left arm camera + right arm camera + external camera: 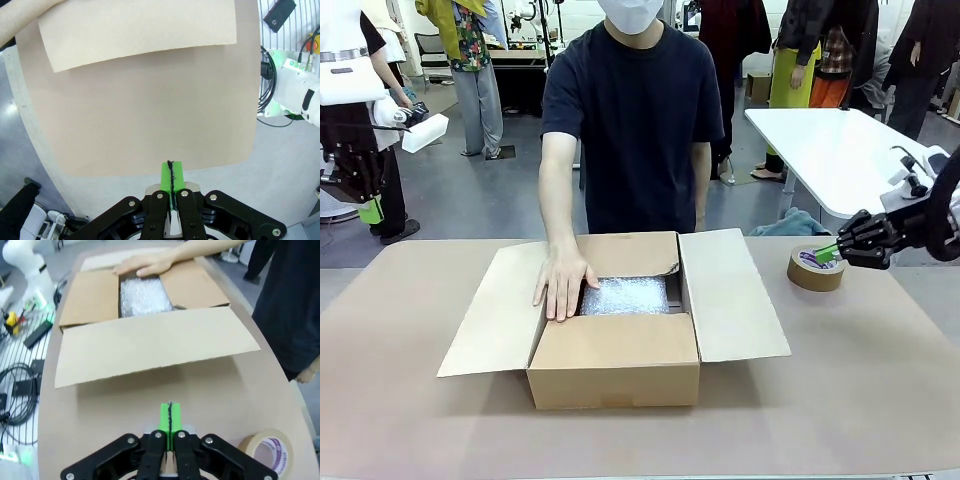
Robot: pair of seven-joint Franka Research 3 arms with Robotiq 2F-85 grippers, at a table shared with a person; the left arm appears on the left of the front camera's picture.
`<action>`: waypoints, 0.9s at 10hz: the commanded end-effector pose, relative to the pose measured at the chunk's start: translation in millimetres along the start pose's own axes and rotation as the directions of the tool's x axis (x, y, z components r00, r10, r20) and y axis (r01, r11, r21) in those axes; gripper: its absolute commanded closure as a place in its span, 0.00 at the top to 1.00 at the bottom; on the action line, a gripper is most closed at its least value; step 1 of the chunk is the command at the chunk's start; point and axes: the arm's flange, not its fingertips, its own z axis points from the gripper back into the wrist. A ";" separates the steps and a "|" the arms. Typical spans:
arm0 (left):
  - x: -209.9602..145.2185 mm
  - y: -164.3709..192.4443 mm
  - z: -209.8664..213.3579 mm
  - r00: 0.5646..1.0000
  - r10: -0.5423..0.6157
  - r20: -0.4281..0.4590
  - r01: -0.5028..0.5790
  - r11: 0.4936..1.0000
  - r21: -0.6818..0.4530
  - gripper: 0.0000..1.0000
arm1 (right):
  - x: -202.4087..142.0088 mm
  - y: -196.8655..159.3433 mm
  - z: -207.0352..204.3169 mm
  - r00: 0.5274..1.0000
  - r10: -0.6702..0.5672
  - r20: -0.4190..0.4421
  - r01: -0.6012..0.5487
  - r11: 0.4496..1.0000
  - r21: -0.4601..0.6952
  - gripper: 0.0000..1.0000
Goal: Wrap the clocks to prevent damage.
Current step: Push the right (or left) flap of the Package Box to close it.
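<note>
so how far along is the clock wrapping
Done: a silvery bubble-wrapped bundle lies in the open brown cardboard box. In hand: the person's hand rests on the box's left edge. Left: the flaps stand open and the tan tape roll sits near the shut, empty right gripper; the left gripper is shut and empty.

The surface (880, 380) is viewed by the front camera from the robot's side, facing the person (632, 120) opposite. The left wrist view is aimed steeply down past the left hand (171, 166) at the surface's edge. The right wrist view is angled along the right hand (170, 409) toward the cardboard box (150, 345), shared with the front view.
</note>
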 end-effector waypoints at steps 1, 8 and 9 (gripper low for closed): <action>1.7 -0.5 1.0 1.000 0.023 0.013 -0.023 1.000 0.000 0.00 | -28.7 -17.5 -23.1 0.994 -0.032 0.106 0.029 0.999 0.030 0.01; 1.7 -0.5 1.0 1.000 0.023 0.013 -0.023 1.000 0.000 0.00 | -77.8 -3.0 -108.7 0.967 -0.041 0.251 0.025 0.998 0.064 0.01; 1.7 -0.5 1.0 1.000 0.023 0.013 -0.023 1.000 0.000 0.00 | -74.2 -1.8 -120.9 0.955 -0.047 0.293 0.020 0.995 0.094 0.01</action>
